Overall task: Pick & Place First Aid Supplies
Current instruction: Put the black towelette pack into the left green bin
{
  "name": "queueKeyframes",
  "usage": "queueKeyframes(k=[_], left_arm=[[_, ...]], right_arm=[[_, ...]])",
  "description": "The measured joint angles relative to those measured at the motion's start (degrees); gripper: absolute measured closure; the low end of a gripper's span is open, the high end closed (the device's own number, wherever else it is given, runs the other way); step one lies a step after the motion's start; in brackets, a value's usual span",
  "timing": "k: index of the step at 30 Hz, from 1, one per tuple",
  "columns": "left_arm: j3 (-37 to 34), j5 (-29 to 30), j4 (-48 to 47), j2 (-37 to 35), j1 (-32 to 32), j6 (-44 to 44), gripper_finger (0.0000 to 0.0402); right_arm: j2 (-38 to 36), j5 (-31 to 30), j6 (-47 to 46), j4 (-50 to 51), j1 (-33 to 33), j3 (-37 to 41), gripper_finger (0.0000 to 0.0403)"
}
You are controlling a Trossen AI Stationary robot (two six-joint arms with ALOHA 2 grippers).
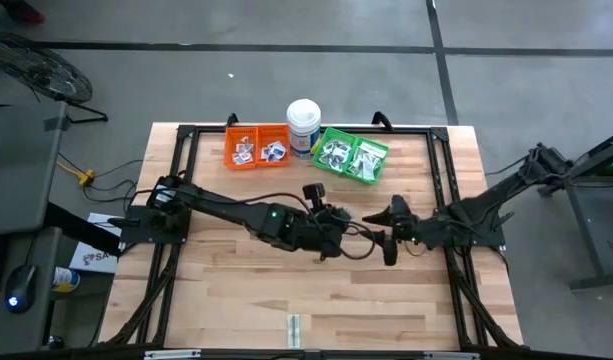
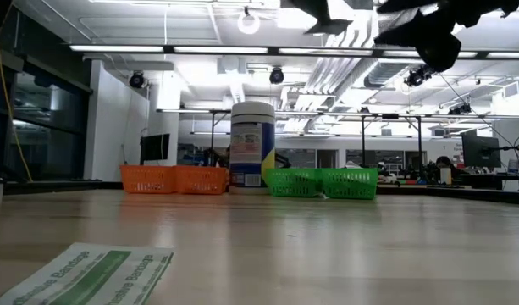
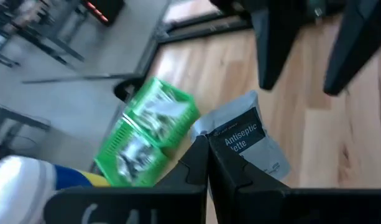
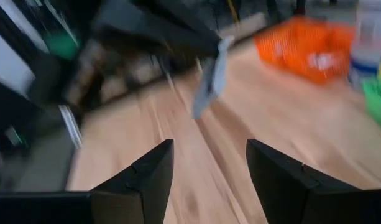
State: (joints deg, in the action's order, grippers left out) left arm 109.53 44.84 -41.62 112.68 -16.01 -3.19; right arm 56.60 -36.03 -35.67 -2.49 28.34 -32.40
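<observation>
A: Pale plank wooden counter [image 1: 236, 290], workshop hall behind. Progress?

B: Midway. Grey-white flat antiseptic wipe packet [image 3: 246, 140] pinched in closed left tool [image 3: 207, 163], mid-counter, above the wood. Right tool [image 4: 209, 171] facing it, half open, empty.

A: Done and left?

B: Packets already in orange mesh bin [image 1: 256, 146] and green mesh bin [image 1: 352, 155]. Green-and-white bandage strip [image 1: 294, 329] unpicked at near edge.

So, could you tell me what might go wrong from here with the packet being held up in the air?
The left gripper pinches the antiseptic packet only at one edge, so it might slip. The open right gripper faces it closely, so the two arms might bump.
</observation>
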Motion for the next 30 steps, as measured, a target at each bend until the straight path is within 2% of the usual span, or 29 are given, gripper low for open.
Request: queueKeyframes(k=[4,6,8,13,18,30], left_arm=[[1.6,2.6,2.9,0.0,-0.1,2.8,0.0401],[1.6,3.6,5.3,0.0,-0.1,4.6,0.0401],[1.6,4.5,7.8,0.0,0.0,6.2,0.0401],[1.6,4.9,8.5,0.0,1.1,7.1,0.0401],[1.6,4.5,10.0,0.0,1.8,8.0,0.0401],[1.6,3.7,11.5,0.0,2.2,9.0,0.0401]], right_arm=[[-0.3,-4.8,8.0,-20.6,1.8,7.1,0.0208],[-0.3,-5.8,9.7,-25.8,1.1,8.8,0.0208],[-0.4,-5.9,10.0,-27.2,0.0,9.7,0.0208],[-0.4,0.3,10.7,-30.9,-2.5,9.9,0.0208],[-0.3,1.0,10.4,-30.8,-5.0,9.9,0.0208],[-0.3,9.5,10.2,-32.8,-12.1,9.9,0.0208]])
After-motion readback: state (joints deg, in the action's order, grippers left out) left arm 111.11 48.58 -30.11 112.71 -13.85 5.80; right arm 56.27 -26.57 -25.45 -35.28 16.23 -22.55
